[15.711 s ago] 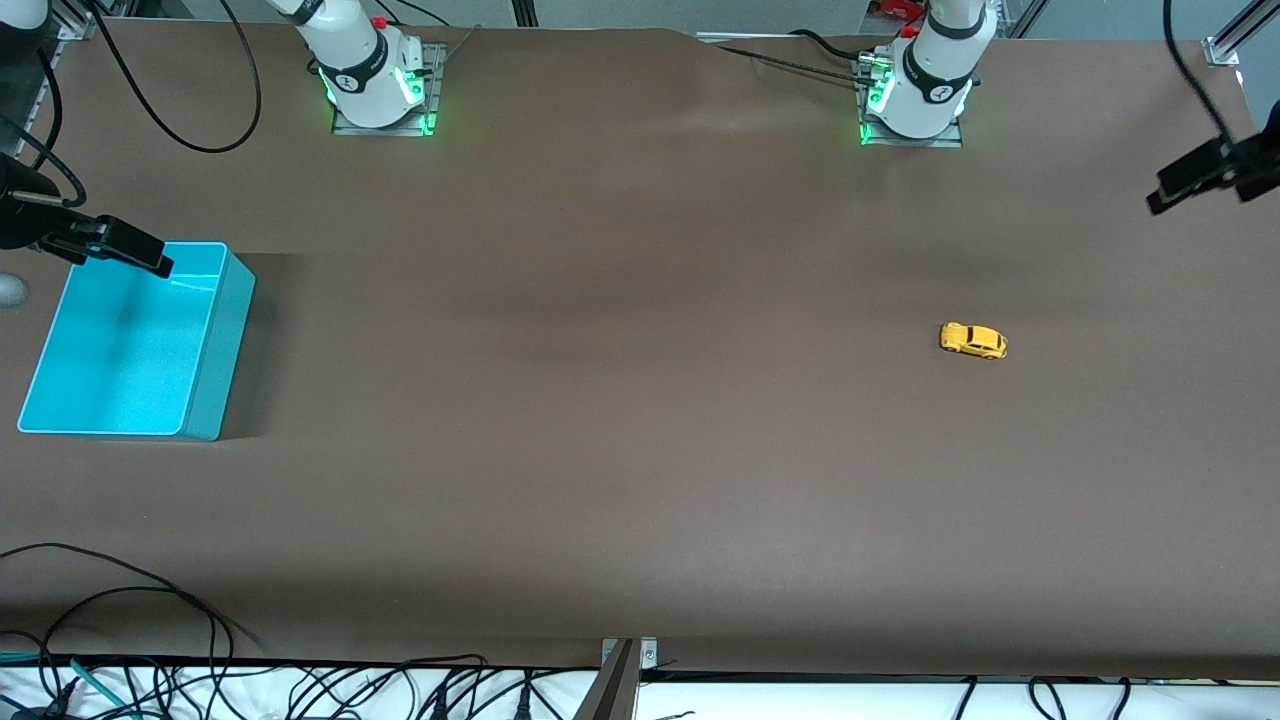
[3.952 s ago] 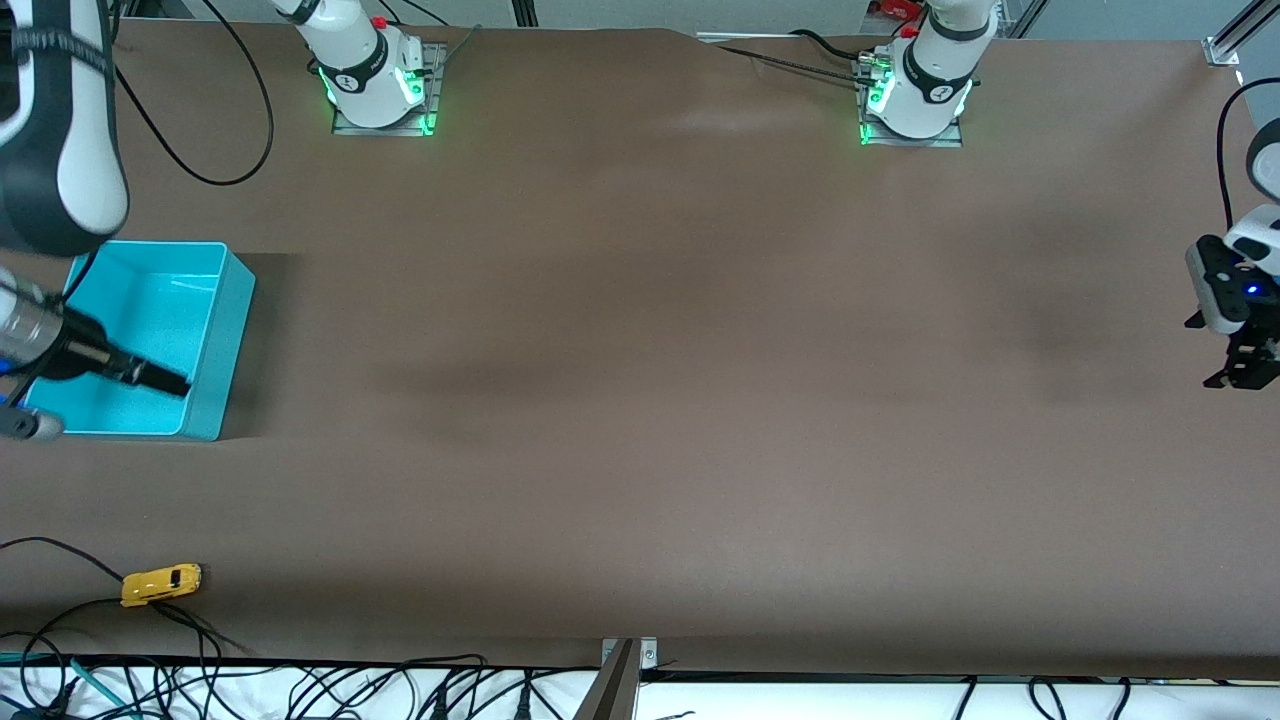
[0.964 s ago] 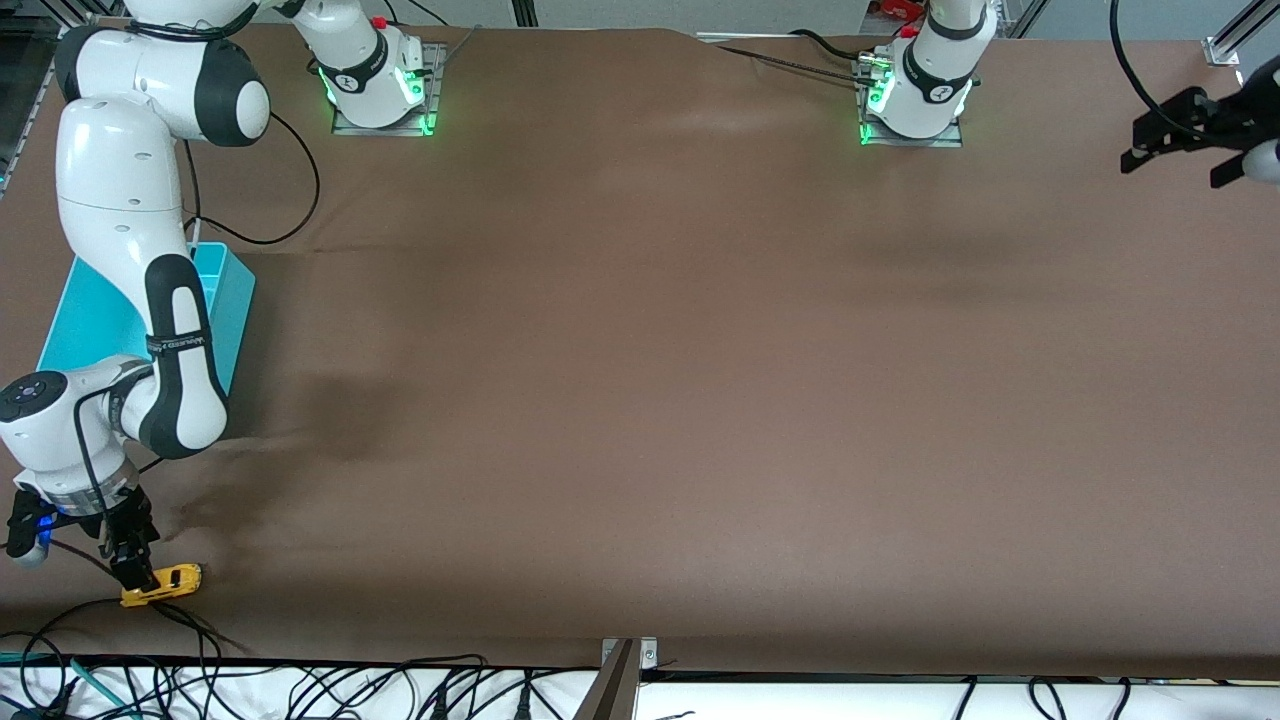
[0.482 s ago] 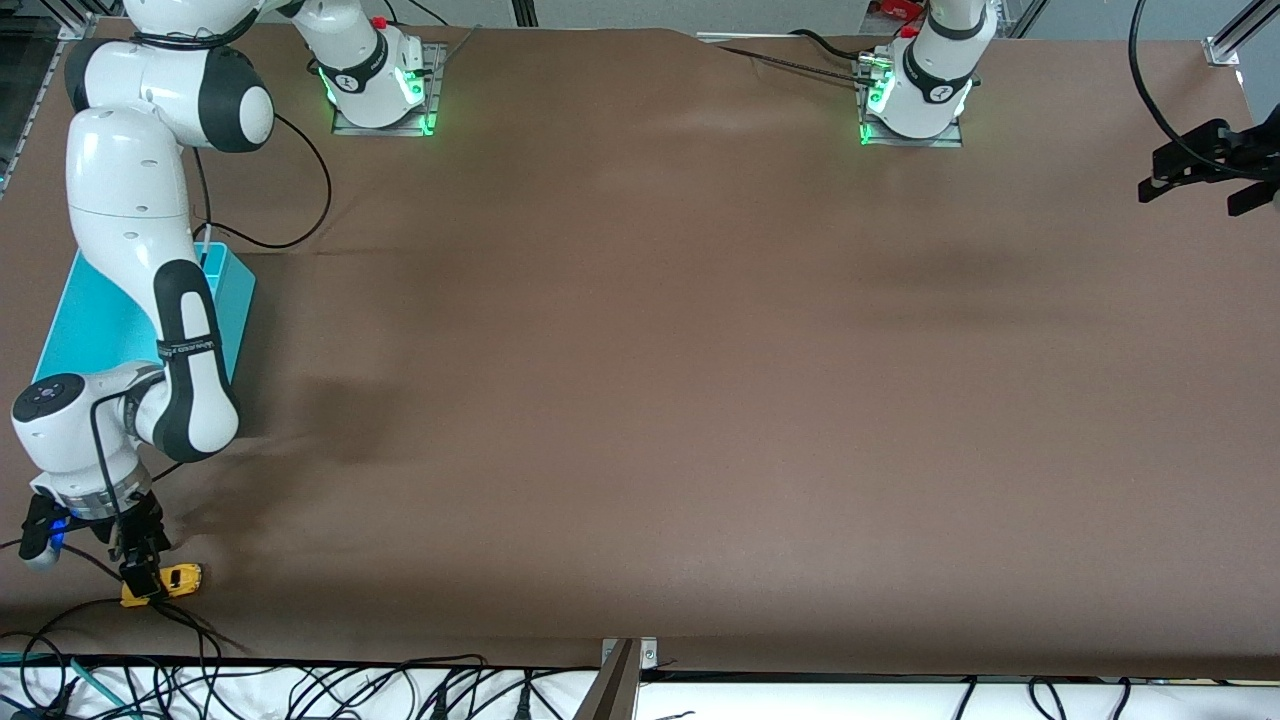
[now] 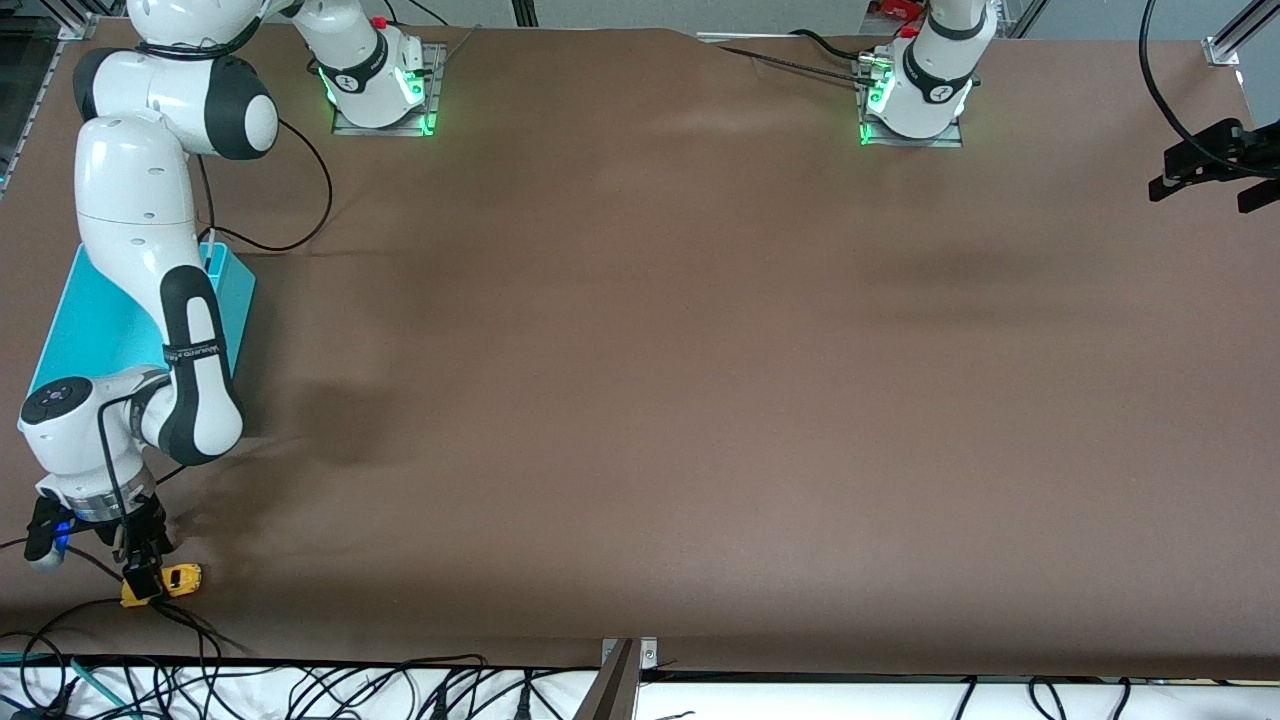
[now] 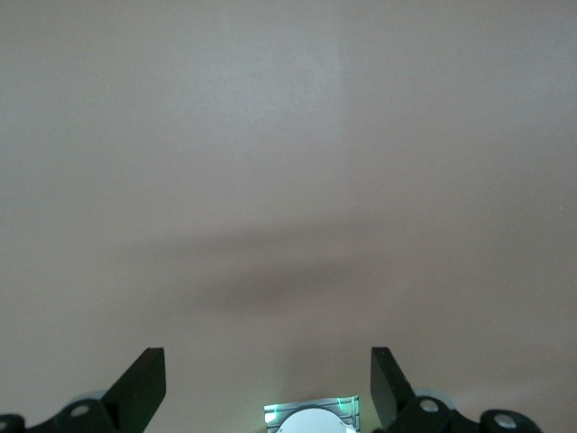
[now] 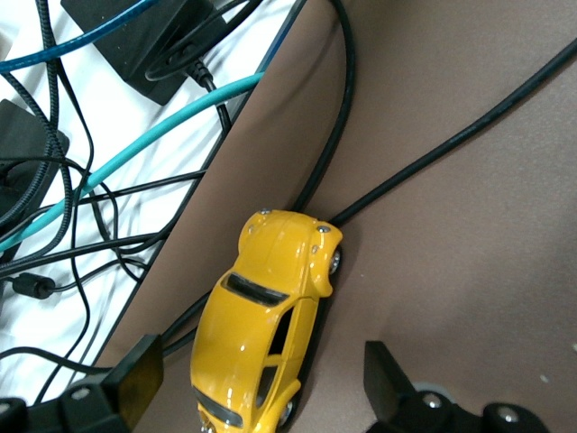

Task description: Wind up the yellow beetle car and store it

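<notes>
Brown tabletop (image 5: 640, 400) fills the front view, with a white strip full of tangled black cables (image 5: 250, 690) along the edge nearest the camera.

Nearest item: yellow beetle car (image 5: 170, 582) sits on the table at the right arm's end, close to that edge. It is upright on its wheels, with a black cable (image 7: 451, 149) running just beside its rounded end. Right wrist view shows the car (image 7: 261, 325) between the two black fingers (image 7: 135, 374), with a teal cable (image 7: 135, 149) and more black leads on the white surface beside the table edge.

Right gripper (image 5: 140, 575) is low over the car, fingers spread wide on either side of the body. No finger is visibly touching the car; contact can't be confirmed from either view. The arm reaches down from its base (image 5: 375, 80) and crosses over the bin.

Turquoise bin (image 5: 85, 320) sits farther from the camera than the car, at the same end of the table, partly hidden by the right arm's forearm. The visible part looks bare.

Left gripper (image 5: 1215, 170) hangs in the air at the left arm's end, well apart from car and bin. Left wrist view shows its fingers (image 6: 144, 383) spread wide, with only bare table under them. That arm waits.
</notes>
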Controlling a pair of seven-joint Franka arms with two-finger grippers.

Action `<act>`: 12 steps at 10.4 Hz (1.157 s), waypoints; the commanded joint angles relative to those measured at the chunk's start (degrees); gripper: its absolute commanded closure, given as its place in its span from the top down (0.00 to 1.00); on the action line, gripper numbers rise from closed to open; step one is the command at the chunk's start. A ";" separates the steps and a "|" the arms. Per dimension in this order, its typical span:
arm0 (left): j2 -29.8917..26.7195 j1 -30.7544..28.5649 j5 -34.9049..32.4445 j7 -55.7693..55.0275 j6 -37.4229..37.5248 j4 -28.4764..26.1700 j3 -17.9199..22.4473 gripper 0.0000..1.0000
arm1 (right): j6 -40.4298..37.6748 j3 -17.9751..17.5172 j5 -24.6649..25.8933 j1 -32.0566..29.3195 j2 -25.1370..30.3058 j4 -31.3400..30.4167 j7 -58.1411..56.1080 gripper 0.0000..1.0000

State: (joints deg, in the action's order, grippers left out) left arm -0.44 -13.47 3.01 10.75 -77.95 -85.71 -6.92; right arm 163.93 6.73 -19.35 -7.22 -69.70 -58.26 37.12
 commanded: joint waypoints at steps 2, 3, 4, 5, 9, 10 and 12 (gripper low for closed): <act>0.09 -1.39 0.33 -0.12 1.30 1.25 -0.03 1.00 | 0.69 -0.58 -0.95 -1.13 -3.16 3.77 -0.64 0.97; 0.09 -1.39 0.33 -0.03 1.65 1.34 -0.11 1.00 | 0.78 -0.58 -0.95 -1.48 -3.43 3.77 -0.81 0.97; 0.09 -1.39 0.33 -0.03 1.83 1.34 -0.12 1.00 | 0.86 -0.66 -0.95 -1.48 -3.69 3.86 -0.73 0.97; 0.09 -1.39 0.33 -0.11 1.83 1.34 -0.12 1.00 | 0.95 -0.67 -0.95 -1.48 -3.78 3.95 -0.73 0.96; 0.00 -1.39 0.33 -0.12 1.83 1.34 -0.12 1.00 | 1.22 -0.67 -0.86 -1.31 -3.43 3.86 -0.55 0.44; 0.00 -1.39 0.33 -0.12 1.83 1.34 -0.12 1.00 | 1.13 -0.75 -0.86 -1.31 -2.99 3.86 -0.81 0.39; 0.00 -1.39 0.33 -0.12 1.83 1.34 -0.12 1.00 | 1.04 -0.75 -0.95 -0.87 -2.64 3.77 -0.55 0.33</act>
State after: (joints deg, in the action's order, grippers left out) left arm -0.45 -14.57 3.01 10.70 -77.41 -85.60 -6.85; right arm 164.80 6.67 -19.36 -7.98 -71.26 -56.70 37.11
